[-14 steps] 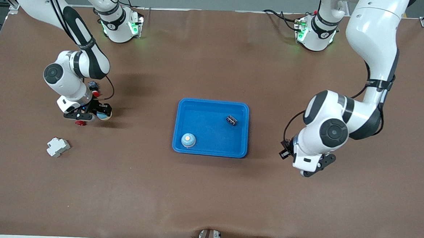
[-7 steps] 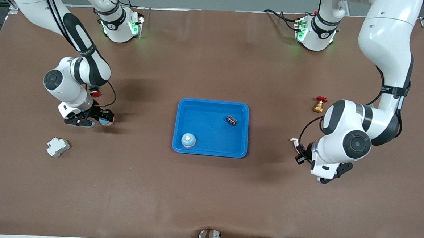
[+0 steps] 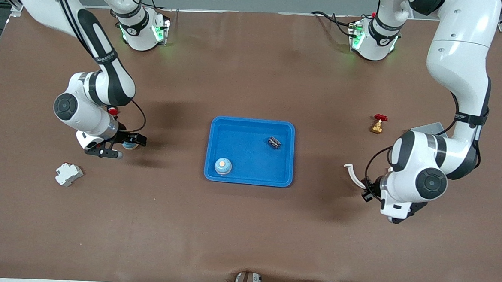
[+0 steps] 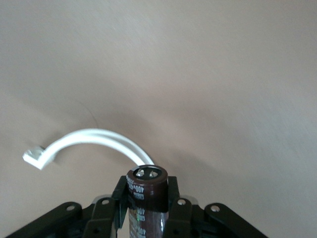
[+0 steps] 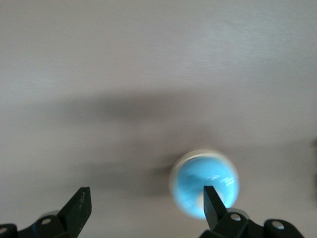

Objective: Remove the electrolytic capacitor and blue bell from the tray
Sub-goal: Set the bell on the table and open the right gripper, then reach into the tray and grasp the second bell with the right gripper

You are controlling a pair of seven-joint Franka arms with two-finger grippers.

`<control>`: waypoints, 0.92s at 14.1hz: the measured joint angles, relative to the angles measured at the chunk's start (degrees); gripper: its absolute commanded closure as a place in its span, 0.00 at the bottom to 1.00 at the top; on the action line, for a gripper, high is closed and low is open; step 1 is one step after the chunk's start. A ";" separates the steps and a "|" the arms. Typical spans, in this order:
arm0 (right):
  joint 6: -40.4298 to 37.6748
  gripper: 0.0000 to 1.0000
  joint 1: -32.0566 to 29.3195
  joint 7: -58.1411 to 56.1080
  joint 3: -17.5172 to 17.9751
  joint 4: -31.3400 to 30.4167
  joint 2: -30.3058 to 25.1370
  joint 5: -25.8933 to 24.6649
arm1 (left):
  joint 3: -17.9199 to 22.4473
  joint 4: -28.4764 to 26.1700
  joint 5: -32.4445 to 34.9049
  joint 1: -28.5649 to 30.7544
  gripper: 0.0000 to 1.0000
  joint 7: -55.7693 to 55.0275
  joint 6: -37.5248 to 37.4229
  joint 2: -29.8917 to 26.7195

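Two arms work off the tray [image 3: 250, 151]: the left gripper [image 4: 148, 208], over bare table at its own end, clamps the capacitor [image 4: 146, 198] lengthwise, white clip [image 3: 352, 172] beside it; the right gripper [image 5: 143, 203], spread wide and empty, hovers by a blue bell [image 5: 204, 182] on the table.

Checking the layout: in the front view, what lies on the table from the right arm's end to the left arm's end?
white block → loose blue bell → blue tray → white hook → red-handled valve
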 measured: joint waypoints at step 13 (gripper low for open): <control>0.58 0.00 25.13 49.03 -0.04 21.09 12.86 -2.87 | 0.31 4.22 0.00 2.25 1.00 -12.41 7.93 6.74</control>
